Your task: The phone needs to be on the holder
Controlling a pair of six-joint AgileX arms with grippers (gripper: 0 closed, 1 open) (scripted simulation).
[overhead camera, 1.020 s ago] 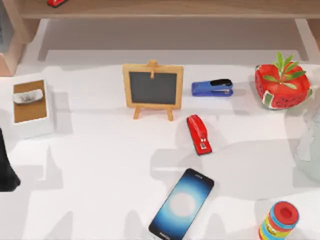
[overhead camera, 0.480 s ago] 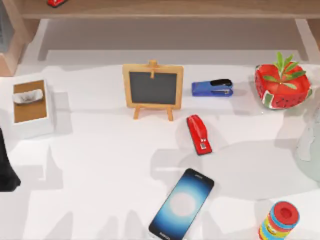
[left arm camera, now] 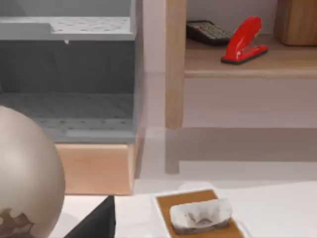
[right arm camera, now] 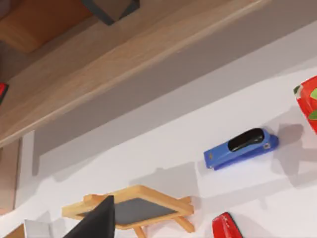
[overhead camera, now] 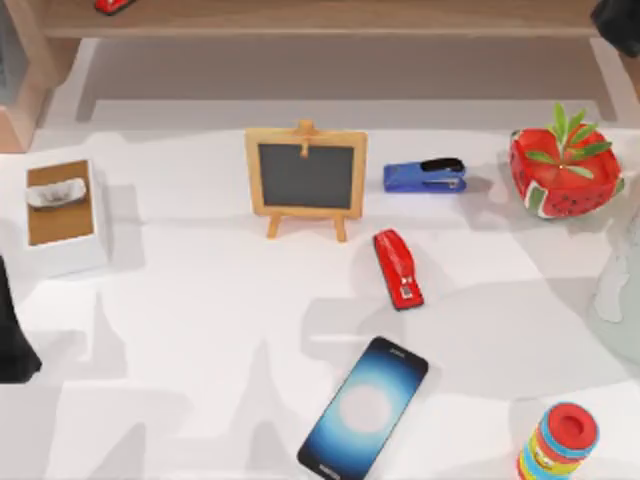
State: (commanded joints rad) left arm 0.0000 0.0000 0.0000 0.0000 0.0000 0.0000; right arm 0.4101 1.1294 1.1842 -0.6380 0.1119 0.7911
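Of the left gripper (left arm camera: 96,223) the left wrist view gives one dark fingertip, low in the picture; whether it is spread or closed I cannot tell, and nothing lies against it. The left arm (overhead camera: 12,330) is parked at the table's left edge. Just beyond that fingertip is a white tissue box (overhead camera: 62,215) with a brown top, and a crumpled white tissue (left arm camera: 200,214) pokes out of its slot. Farther back, a red stapler (left arm camera: 244,40) and a dark calculator (left arm camera: 210,31) sit on a wooden shelf (left arm camera: 247,64).

The right gripper (right arm camera: 96,220) likewise shows a single dark fingertip in the right wrist view, its opening impossible to judge, holding nothing. A dark part of the right arm (overhead camera: 618,22) shows at the top view's upper right corner.

The phone (overhead camera: 364,409) lies flat on the white table (overhead camera: 200,330), screen up, slanted, near the front edge and right of centre, touched by neither gripper. The holder (overhead camera: 305,178), a small wooden easel with a dark panel, stands upright behind it, well apart. Between them lies a red table stapler (overhead camera: 398,267); a blue stapler (overhead camera: 425,175) rests just right of the holder. A watermelon-patterned pot (overhead camera: 562,172) holds a green plant at the right. A striped cylinder (overhead camera: 558,442) stands at the front right.
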